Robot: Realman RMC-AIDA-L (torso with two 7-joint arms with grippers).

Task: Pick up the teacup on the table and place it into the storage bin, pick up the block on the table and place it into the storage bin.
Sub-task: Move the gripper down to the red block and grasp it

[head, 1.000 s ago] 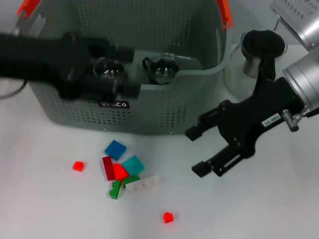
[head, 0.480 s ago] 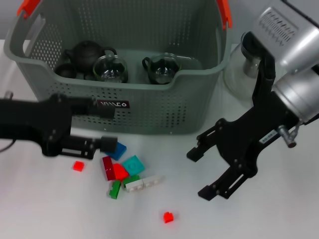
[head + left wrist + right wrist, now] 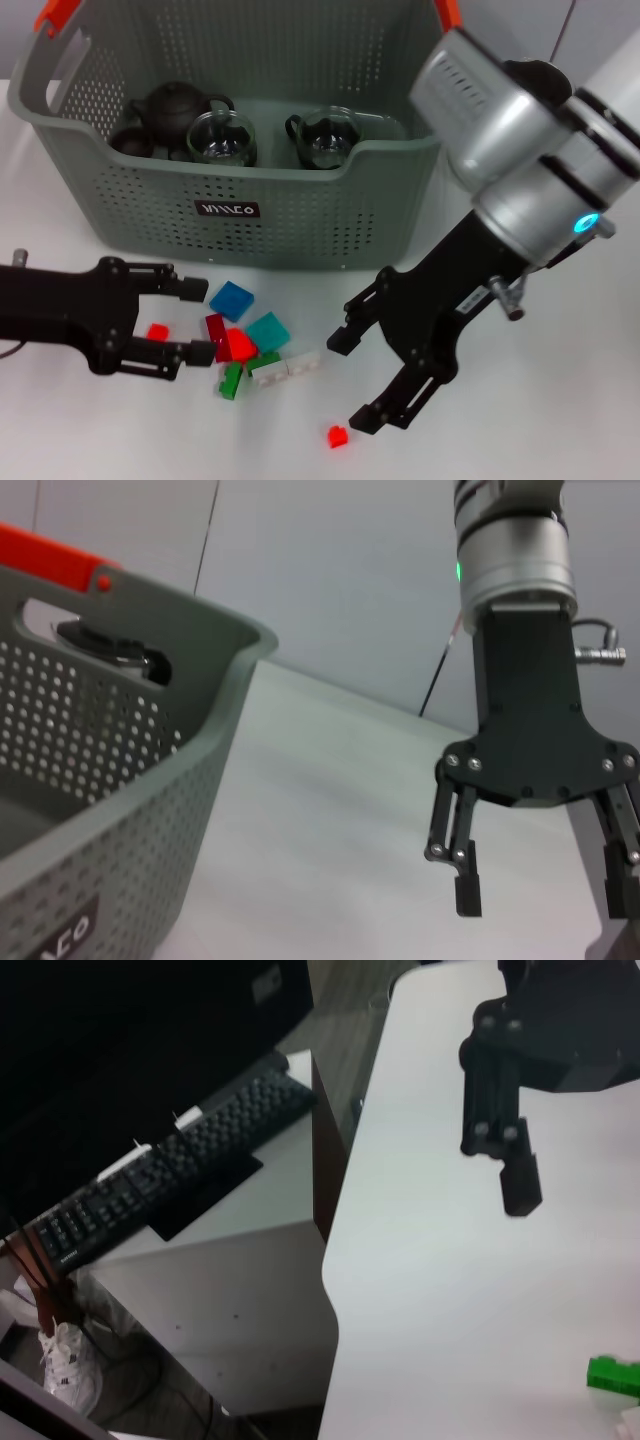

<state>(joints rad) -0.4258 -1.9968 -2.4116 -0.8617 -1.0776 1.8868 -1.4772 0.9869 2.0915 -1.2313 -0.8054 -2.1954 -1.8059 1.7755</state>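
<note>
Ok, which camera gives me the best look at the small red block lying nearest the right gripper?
The head view: the small red block lies whole on the table just beside the lower fingertip of the open right gripper. The left wrist view shows that gripper but no block; the right wrist view shows only a green block.

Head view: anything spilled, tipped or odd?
Nothing spilled or broken. The teapot and two glass cups sit upright in the storage bin; loose blocks lie scattered on the table in front.
</note>
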